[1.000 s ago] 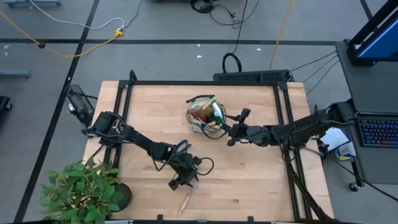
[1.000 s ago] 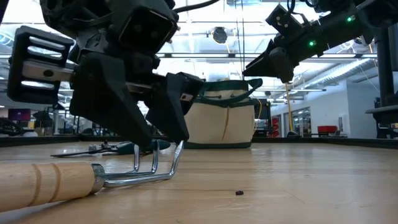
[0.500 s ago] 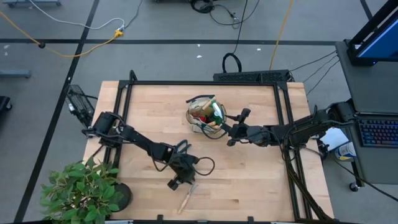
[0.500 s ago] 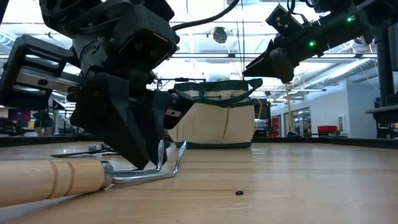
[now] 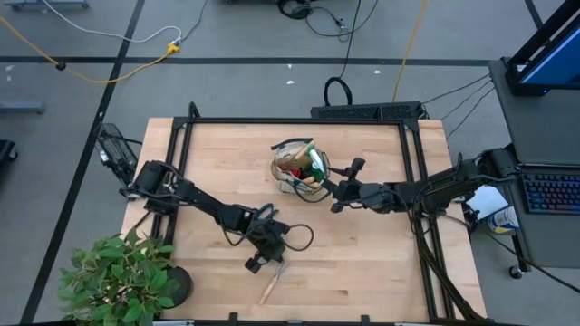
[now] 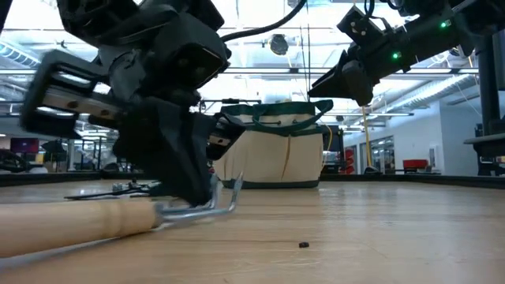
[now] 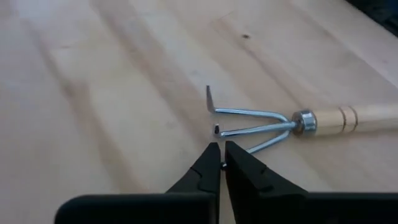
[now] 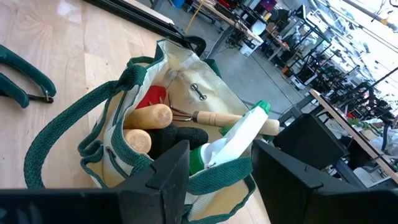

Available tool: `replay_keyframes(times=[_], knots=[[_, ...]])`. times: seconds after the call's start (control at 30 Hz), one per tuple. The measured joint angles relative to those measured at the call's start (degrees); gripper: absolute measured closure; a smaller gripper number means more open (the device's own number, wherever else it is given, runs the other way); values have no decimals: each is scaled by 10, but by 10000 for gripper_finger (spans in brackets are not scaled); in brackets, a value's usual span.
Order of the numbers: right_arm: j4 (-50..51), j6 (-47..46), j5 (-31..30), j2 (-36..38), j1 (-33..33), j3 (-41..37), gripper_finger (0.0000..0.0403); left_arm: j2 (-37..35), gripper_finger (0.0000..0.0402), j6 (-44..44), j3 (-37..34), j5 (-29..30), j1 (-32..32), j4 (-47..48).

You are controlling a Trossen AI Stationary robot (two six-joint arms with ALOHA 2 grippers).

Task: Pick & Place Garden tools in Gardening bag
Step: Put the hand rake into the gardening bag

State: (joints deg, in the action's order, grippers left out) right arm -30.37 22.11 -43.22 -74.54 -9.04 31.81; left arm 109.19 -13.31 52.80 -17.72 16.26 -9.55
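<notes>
Left hand clenched right at the rake tines, handle running away from it; right hand released, hovers beside the bag.

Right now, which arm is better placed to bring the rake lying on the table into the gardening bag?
The left arm. Its hand is shut on a tine of the rake. The right hand is open above the gardening bag, far from the rake.
</notes>
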Motion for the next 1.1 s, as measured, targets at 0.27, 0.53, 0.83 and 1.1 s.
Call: replay_keyframes(times=[0.27,0.53,0.83,1.1], knots=[[-7,13,0,0,0,0,236,-107,394,-44,-1,77,-33,75],[-14,17,77,0,0,0,236,-243,396,-160,0,237,-72,141],[-77,-2,179,0,17,0,236,-295,396,-384,47,322,-159,50],[-36,-18,242,0,58,0,236,-272,396,-410,156,326,-243,45]])
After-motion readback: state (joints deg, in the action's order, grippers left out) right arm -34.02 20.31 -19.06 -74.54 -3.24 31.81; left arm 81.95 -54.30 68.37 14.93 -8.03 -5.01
